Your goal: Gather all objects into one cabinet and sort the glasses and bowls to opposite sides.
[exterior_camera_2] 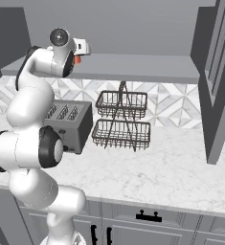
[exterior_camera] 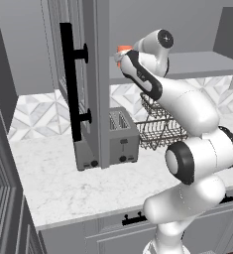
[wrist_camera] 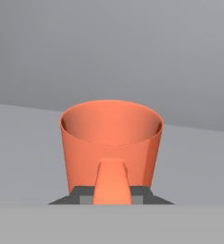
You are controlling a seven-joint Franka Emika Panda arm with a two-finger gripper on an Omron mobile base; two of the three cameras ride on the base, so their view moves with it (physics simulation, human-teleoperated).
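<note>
A white marble-look counter (exterior_camera_2: 171, 167) with faint grey veining runs along the tiled wall. On it stands a brushed grey metal toaster (exterior_camera: 123, 135) with slots on top and dark knobs on its front. Just beside the toaster, towards the open stretch of counter, stands a two-tier dark wire basket rack (exterior_camera_2: 119, 122). Above the toaster hangs a flat grey shelf (exterior_camera_2: 133, 67). An orange-red tapered mug (wrist_camera: 111, 147) with a side handle stands upright on that shelf, almost straight above the toaster, with its handle facing outwards from the wall.
</note>
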